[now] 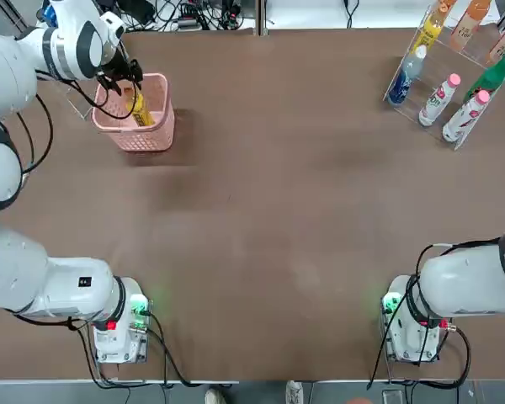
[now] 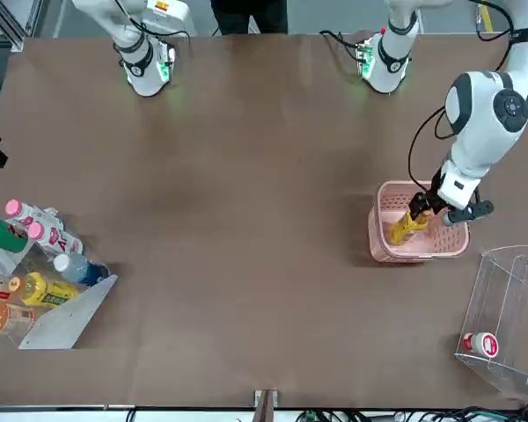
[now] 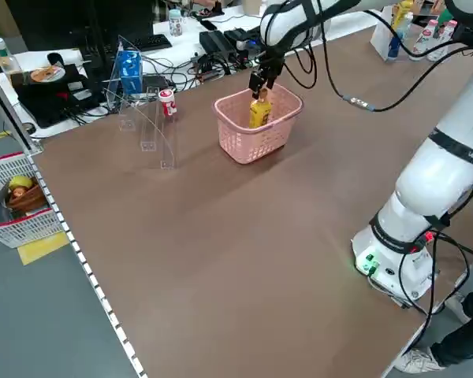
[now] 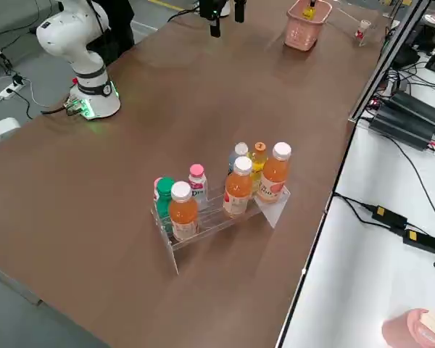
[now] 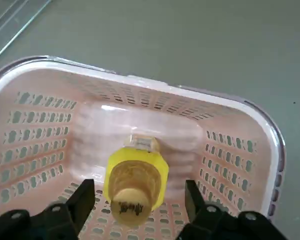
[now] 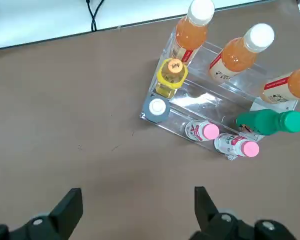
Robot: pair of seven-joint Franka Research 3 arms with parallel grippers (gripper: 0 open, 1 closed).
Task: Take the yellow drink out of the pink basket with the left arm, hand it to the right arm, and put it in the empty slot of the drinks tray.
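Your open right gripper (image 6: 139, 215) and the clear drinks tray (image 6: 202, 97)
You have both fingers apart with nothing between them, over the brown surface (image 6: 90, 130); the tray holds orange (image 6: 233, 59), yellow (image 6: 171, 78), blue (image 6: 156, 109), green (image 6: 271, 121) and pink-capped bottles (image 6: 202, 130).

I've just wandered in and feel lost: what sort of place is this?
Probably a robotics lab: two white robot arms stand on a brown table, with black cables and a keyboard nearby.
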